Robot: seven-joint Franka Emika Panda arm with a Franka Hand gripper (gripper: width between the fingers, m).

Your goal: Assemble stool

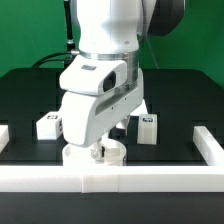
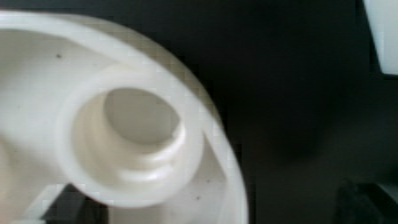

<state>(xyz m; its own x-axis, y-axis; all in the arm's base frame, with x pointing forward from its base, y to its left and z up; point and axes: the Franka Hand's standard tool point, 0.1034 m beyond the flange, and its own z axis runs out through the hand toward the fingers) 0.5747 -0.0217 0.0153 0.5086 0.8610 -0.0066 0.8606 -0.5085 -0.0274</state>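
Observation:
The round white seat disc (image 1: 95,156) lies on the black table close to the front rail. In the wrist view it fills the left half of the frame very near, the seat disc (image 2: 107,110) showing a round socket (image 2: 134,120). My gripper (image 1: 100,148) is lowered right over the disc. In the wrist view my gripper (image 2: 214,212) has its dark fingertips (image 2: 61,206) far apart. One tip sits at the disc and the other stands clear of its rim, so the gripper is open. One tagged leg (image 1: 47,124) lies at the exterior view's left, another leg (image 1: 148,124) at its right. A third leg is hidden.
A long white rail (image 1: 110,179) runs along the front edge just in front of the disc. Shorter rails stand at the exterior view's left (image 1: 4,135) and right (image 1: 208,146). A white edge (image 2: 388,40) shows at the wrist view's border.

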